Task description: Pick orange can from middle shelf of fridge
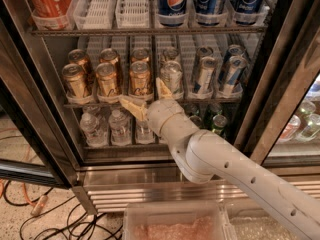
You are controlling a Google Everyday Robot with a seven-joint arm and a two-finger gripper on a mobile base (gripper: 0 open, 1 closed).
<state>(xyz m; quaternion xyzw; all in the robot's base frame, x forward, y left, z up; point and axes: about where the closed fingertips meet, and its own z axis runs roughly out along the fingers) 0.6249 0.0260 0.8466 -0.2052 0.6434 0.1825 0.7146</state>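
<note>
The fridge (45, 109) stands open before me, dark steel frame on both sides. On the middle shelf (90, 102) several orange cans stand in white lane trays; the front one in the third lane (140, 77) is nearest my gripper. My gripper (144, 95) is open, its two tan fingers spread at the shelf's front lip, one finger (131, 107) low left of that can, the other (163, 88) to its right. It holds nothing. A silver-green can (171, 76) stands just right of the orange cans.
Slim blue-and-white cans (204, 74) fill the right lanes. Pepsi cans (173, 3) and a red can (50, 1) are on the top shelf. Water bottles (119, 126) and green bottles (218, 124) stand on the bottom shelf. A clear bin (175, 223) and floor cables (55, 219) lie below.
</note>
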